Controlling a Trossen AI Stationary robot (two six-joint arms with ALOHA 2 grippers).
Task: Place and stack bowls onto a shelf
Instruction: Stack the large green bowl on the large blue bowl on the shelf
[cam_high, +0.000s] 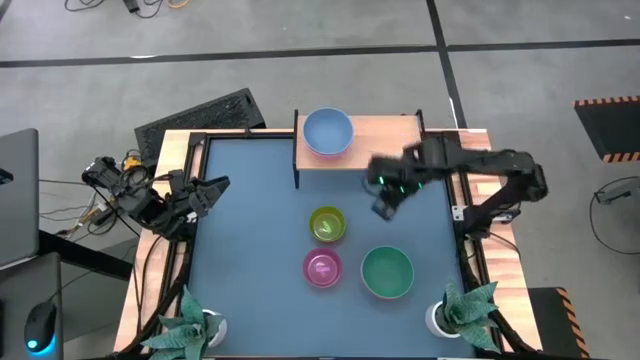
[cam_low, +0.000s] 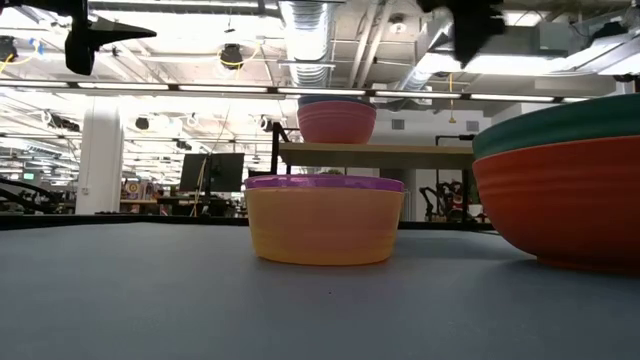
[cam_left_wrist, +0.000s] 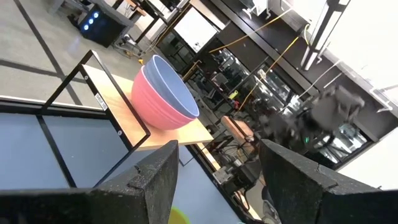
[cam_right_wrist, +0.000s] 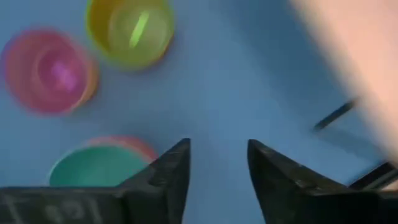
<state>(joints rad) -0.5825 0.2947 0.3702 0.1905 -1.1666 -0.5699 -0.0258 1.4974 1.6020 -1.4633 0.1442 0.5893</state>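
The shelf (cam_high: 380, 140) stands at the table's far edge. On its left part sits a light blue bowl (cam_high: 327, 131) nested in a pink one (cam_left_wrist: 158, 102). On the table lie a yellow-green bowl (cam_high: 327, 224), a magenta bowl (cam_high: 322, 268) inside an orange one, and a green bowl (cam_high: 387, 272) inside a red one (cam_low: 565, 205). My right gripper (cam_high: 385, 206) is open in the air near the shelf's front, above bare table (cam_right_wrist: 217, 168). My left gripper (cam_high: 215, 188) waits open at the table's left edge.
Two white plant pots stand at the near corners (cam_high: 205, 325) (cam_high: 445, 318). The shelf's right part (cam_high: 395, 130) is bare wood. A wooden rim (cam_high: 180, 150) edges the blue table. Bare tabletop lies between the left arm and the bowls.
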